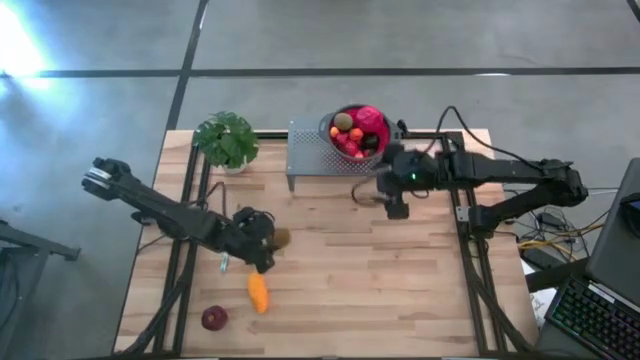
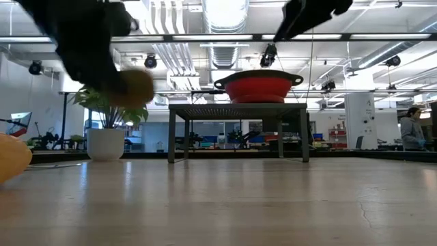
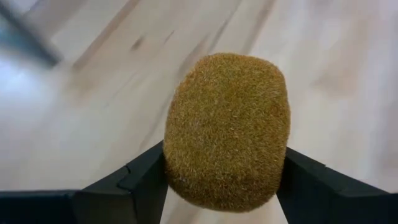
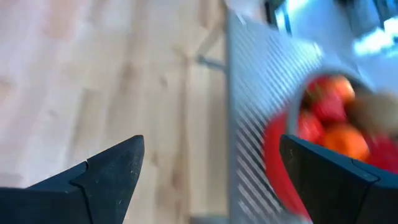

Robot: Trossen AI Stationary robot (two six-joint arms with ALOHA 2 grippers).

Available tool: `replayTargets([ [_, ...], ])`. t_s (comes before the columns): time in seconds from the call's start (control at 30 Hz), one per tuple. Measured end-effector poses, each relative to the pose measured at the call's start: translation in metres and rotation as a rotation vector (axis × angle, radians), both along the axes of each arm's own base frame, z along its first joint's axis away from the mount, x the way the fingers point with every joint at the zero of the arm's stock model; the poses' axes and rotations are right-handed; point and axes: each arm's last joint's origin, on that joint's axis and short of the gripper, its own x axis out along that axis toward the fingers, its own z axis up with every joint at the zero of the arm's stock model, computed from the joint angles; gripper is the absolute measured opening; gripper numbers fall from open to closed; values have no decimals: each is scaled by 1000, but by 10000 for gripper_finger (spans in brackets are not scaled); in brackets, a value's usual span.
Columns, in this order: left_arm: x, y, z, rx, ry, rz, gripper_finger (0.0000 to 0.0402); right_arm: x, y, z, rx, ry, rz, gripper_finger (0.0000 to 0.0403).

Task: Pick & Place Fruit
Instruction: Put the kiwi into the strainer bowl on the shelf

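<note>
Kiwi (image 3: 227,130) was pinched in the left claw (image 3: 224,180) above the worktop (image 1: 400,280); round fuzzy skin could slip mid-carry toward the red colander (image 1: 362,130), beside which the right claw (image 4: 211,168) hovered open and empty.

Both arms are dark, jointed and slim. The left arm (image 1: 160,208) has a dark elbow with pale bands; the right arm (image 1: 500,180) trails black cables and shows a small green light. The fingers (image 4: 106,171) are matte black wedges.
</note>
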Motion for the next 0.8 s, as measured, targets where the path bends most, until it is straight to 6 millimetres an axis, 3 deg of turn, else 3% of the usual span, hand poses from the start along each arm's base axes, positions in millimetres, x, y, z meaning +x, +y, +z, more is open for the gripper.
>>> replayTargets([
  [0.23, 13, -6, 36, -180, -304, -61, 250, 10, 51, -6, -36, -125, 230, 368],
  [0.4, 23, -10, 49, -282, -454, -124, 250, 12, 81, -8, -72, -230, 371, 368],
  [0.6, 36, -10, 58, -324, -585, -186, 250, 11, 97, -11, -78, -274, 439, 368],
  [0.8, 48, 2, 54, -309, -594, -178, 250, 13, 100, -13, -76, -309, 444, 368],
])
